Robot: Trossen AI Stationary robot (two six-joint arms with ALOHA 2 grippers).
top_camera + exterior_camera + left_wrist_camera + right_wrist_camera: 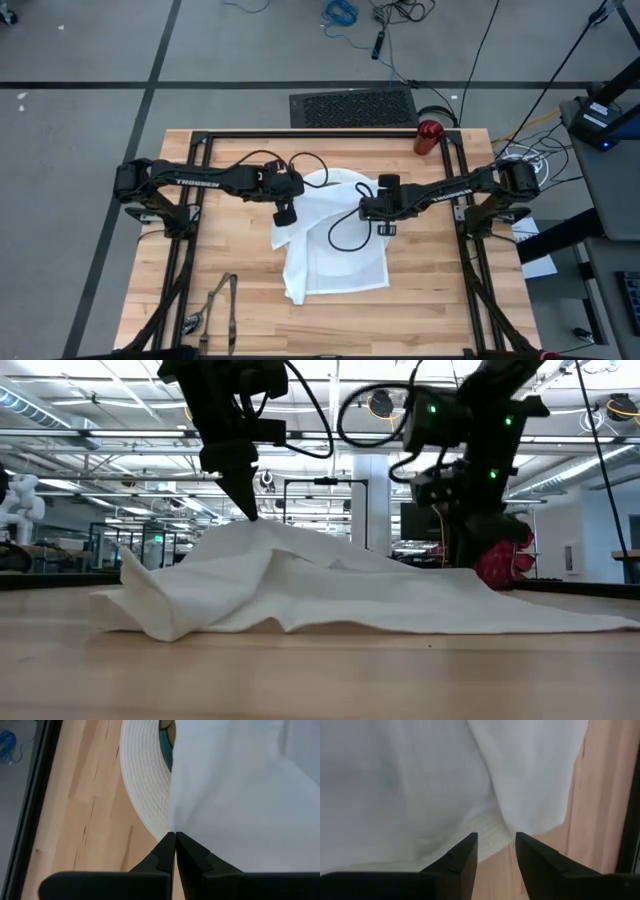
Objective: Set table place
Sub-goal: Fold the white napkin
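A white napkin (335,250) lies draped over the round white plate (145,785) in the middle of the table (200,250). It hides most of the plate and of the patterned bowl (167,732). My left gripper (285,214) is shut on the napkin's left side. My right gripper (386,230) stands open over the napkin's right edge (530,820) and the plate's rim (487,832); I cannot tell whether it touches them. The red cup (430,135) stands at the table's far right edge. The dark cutlery (215,305) lies near the front left. My left gripper pinches a small bunch of the napkin's cloth (175,829) between its two fingertips, beside the plate's left rim. The fingers come from above, slanting down (245,500). The cloth is drawn up into a peak (255,525) under them, while the rest lies over the plate and table.
The black metal frame (200,135) runs along the table's far and side edges. A coiled black cable (345,235) from the right arm hangs over the napkin. Bare wood (430,300) shows at the front right and at the left (230,250).
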